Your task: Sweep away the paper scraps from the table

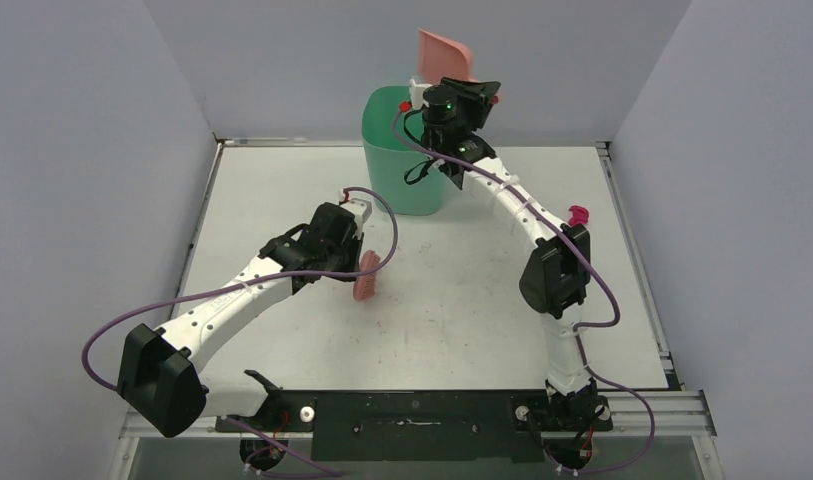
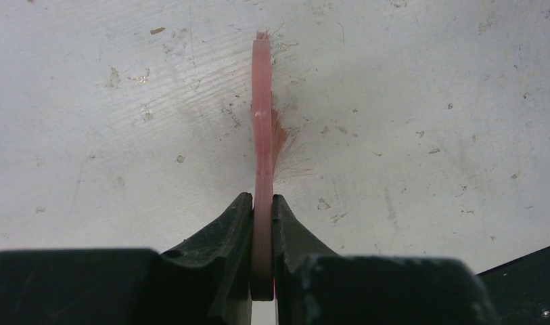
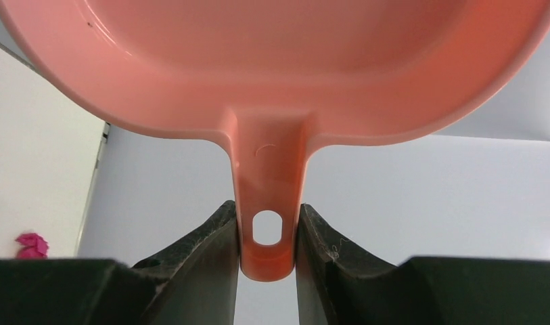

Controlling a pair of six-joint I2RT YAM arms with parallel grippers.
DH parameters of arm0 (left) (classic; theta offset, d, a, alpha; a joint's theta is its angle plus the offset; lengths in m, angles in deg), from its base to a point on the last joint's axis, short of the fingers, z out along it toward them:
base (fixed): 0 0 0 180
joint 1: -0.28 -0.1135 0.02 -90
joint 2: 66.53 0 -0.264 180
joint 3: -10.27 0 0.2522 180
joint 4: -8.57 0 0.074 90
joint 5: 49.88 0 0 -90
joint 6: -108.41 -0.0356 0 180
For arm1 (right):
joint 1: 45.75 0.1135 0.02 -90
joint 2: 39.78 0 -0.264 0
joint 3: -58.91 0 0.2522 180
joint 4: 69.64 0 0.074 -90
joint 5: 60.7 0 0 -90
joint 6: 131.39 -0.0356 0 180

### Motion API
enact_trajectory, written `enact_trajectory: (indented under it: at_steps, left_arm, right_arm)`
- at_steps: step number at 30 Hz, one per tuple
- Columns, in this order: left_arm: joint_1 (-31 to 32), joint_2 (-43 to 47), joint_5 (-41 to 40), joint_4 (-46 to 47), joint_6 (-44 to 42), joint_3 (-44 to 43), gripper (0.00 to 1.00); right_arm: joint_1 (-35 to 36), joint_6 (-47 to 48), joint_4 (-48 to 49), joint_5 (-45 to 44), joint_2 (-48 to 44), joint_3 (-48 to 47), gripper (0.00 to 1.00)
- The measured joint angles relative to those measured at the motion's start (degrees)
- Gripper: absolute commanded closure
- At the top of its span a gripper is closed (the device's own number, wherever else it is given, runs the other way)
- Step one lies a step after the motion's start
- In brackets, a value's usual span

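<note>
Between the fingers of the left claw (image 2: 262, 223) a pink hand brush (image 2: 262, 115) is clamped by its flat handle. It is seen edge-on from the wrist, running straight out ahead of the claw with its bristles fanning to one side. Beneath that claw lies the scuffed white desk (image 1: 462, 310), and the brush head is low over its middle; whether the bristles touch the surface cannot be told. Across the desk, the right claw (image 3: 266, 230) is closed on the stub handle of a pink dustpan (image 3: 272, 74), its fingers pressing either side of the handle's hanging hole. The pan stands tipped up ahead of the claw. From above, this claw is raised at the far edge of the desk, with a green bin (image 1: 387, 150) just beside and below it and the pan lifted above the bin's far rim. A magenta paper scrap (image 1: 579, 214) lies on the desk well back from the right claw, near the desk's right rail and just beside the right arm's elbow.
</note>
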Motion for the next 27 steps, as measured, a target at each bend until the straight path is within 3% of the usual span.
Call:
enact_trajectory:
  at_steps: [6,12,15,20,27]
  left_arm:
    - [0.0,0.0,0.3,0.0,0.0,0.0,1.00]
    - [0.0,0.0,0.3,0.0,0.0,0.0,1.00]
    - [0.0,0.0,0.3,0.0,0.0,0.0,1.00]
    - [0.0,0.0,0.3,0.0,0.0,0.0,1.00]
    - [0.0,0.0,0.5,0.0,0.0,0.0,1.00]
  right_arm:
    - [-0.4,9.1,8.7,-0.8,0.0,4.8,0.95]
    - [-0.3,9.0,8.1,0.8,-4.0,7.8,0.95]
    - [-0.3,12.0,11.1,3.3,-9.9,15.0,0.95]
    - [-0.4,23.1,24.4,8.1,-17.8,28.2,0.95]
    - [-0.9,20.0,21.7,11.3,-18.0,24.7,0.95]
